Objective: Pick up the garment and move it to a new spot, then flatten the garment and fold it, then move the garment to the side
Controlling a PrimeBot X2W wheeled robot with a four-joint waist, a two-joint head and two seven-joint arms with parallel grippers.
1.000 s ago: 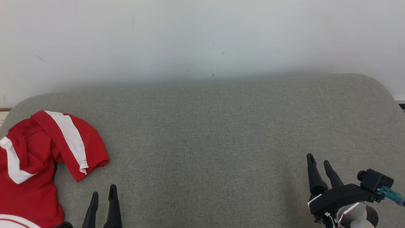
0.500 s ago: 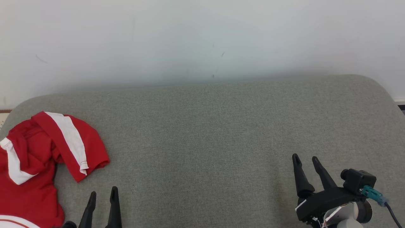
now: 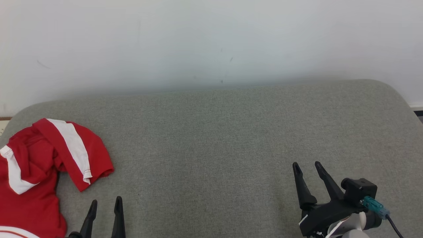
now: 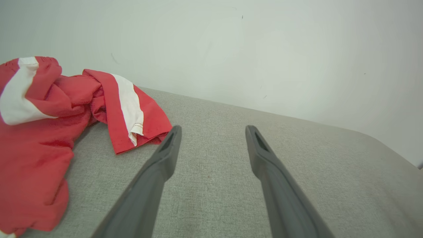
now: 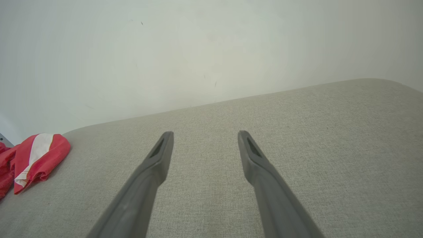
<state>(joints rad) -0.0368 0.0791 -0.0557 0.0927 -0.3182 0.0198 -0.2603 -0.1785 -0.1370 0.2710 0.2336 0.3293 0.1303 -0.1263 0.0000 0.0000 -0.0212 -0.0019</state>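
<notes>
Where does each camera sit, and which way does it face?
Head view: on the head, facing down at the grey fabric-covered surface; left gripper lower left, right gripper lower right.
Left wrist view: on that wrist, facing the crumpled red-and-white garment past its open fingers.
Right wrist view: on that wrist, facing the white wall past its open fingers.
All three share the garment.

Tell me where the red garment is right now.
In the head view the red-and-white garment lies crumpled at the left end of the grey padded surface, just left of the open left hand.
</notes>
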